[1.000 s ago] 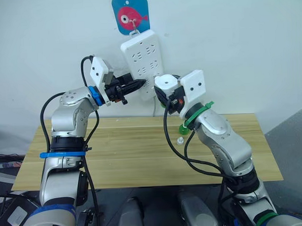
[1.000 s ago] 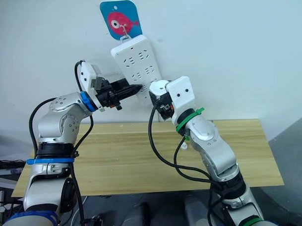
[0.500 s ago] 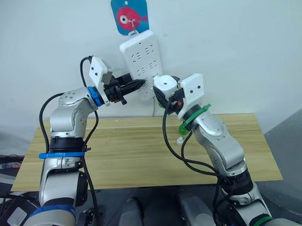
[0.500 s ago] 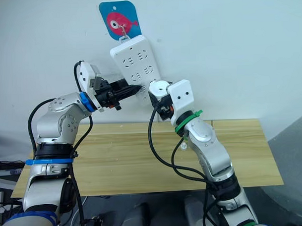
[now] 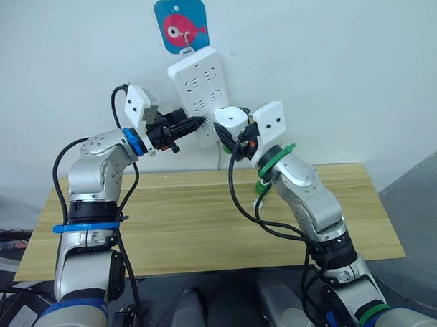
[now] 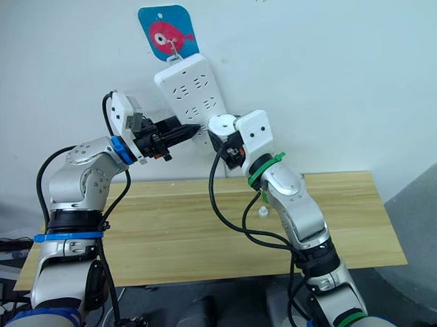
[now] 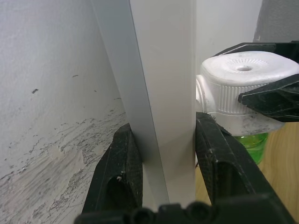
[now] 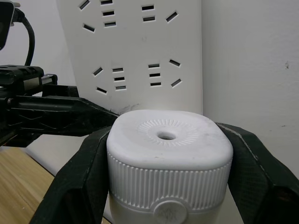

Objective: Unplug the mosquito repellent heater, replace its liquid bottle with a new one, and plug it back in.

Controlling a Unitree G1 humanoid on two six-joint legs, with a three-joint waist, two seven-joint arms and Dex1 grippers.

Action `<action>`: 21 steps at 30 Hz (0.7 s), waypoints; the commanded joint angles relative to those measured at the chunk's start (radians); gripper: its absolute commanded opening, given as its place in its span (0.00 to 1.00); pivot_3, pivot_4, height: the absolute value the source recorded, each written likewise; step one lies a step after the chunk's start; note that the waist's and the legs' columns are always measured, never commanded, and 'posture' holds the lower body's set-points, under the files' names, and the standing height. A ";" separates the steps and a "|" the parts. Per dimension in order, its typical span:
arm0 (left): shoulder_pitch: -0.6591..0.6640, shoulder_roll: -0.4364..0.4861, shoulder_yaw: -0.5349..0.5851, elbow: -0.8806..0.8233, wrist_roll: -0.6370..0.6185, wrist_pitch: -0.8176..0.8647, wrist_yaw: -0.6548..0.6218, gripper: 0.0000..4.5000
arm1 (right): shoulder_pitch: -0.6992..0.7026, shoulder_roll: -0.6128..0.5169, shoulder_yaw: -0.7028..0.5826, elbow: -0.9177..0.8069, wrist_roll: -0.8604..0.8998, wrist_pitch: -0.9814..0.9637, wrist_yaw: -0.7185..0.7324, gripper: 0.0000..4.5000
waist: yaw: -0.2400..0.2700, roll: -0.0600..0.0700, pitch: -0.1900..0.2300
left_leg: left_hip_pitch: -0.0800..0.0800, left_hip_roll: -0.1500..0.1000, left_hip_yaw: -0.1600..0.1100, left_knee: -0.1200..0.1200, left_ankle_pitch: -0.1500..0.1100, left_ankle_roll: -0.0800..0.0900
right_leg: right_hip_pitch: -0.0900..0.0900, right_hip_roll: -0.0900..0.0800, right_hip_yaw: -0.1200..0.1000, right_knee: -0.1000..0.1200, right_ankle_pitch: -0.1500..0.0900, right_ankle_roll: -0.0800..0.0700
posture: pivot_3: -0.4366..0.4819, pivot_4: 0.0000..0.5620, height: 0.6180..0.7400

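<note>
Right wrist view: heater held at the strip

Right gripper (image 8: 168,186) has its two fingers clamped on the sides of the white heater (image 8: 169,161), which sits just before the lower sockets of the power strip (image 5: 200,89) hanging on the wall. A green bottle (image 7: 250,144) shows under the heater. Left gripper (image 7: 163,163) is closed on the strip's left edge, fingers pressed on both faces. A small clear cap (image 5: 256,202) lies on the wooden table (image 5: 170,222).
</note>
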 commanded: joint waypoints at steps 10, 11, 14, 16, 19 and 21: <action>-0.021 -0.010 0.009 -0.025 0.007 -0.037 0.025 0.30 | -0.019 0.037 -0.024 -0.005 0.014 0.041 0.003 1.00 | 0.004 0.000 -0.001 | 0.000 0.000 -0.002 -0.001 0.001 0.000 | 0.001 0.000 -0.002 -0.001 0.001 -0.001 | 0.25 0.30 1.00; -0.024 -0.009 0.012 -0.017 0.011 -0.045 0.031 0.30 | -0.010 0.033 -0.025 -0.031 0.015 0.057 0.004 1.00 | 0.004 0.000 -0.001 | -0.001 0.000 -0.002 -0.002 0.001 0.000 | 0.001 0.000 -0.002 -0.002 0.001 -0.001 | 0.25 0.30 1.00; -0.030 -0.004 0.018 0.006 0.028 -0.075 0.055 0.30 | 0.018 0.019 -0.026 -0.123 0.027 0.114 0.010 1.00 | 0.007 0.000 -0.001 | -0.002 -0.001 -0.002 -0.003 0.001 0.000 | 0.000 -0.002 -0.002 -0.005 0.001 -0.001 | 0.25 0.30 1.00; -0.032 -0.003 0.023 0.017 0.034 -0.092 0.069 0.30 | 0.036 0.010 -0.023 -0.177 0.033 0.147 0.015 1.00 | 0.007 0.000 -0.001 | -0.002 -0.001 -0.001 -0.002 0.001 0.000 | 0.000 -0.002 -0.002 -0.004 0.001 -0.001 | 0.25 0.30 1.00; -0.039 -0.006 0.044 0.031 0.033 -0.105 0.102 0.30 | 0.068 -0.008 -0.010 -0.267 0.049 0.212 0.022 1.00 | 0.007 0.000 -0.001 | -0.002 -0.001 -0.002 -0.002 0.001 0.000 | 0.000 -0.002 -0.002 -0.003 0.001 -0.001 | 0.26 0.30 1.00; -0.045 -0.002 0.057 0.044 0.039 -0.114 0.133 0.45 | 0.088 -0.021 -0.004 -0.320 0.060 0.254 0.026 1.00 | 0.008 0.000 -0.001 | -0.002 -0.001 -0.002 -0.002 0.001 0.000 | 0.000 -0.002 -0.002 -0.003 0.001 -0.001 | 0.26 0.31 1.00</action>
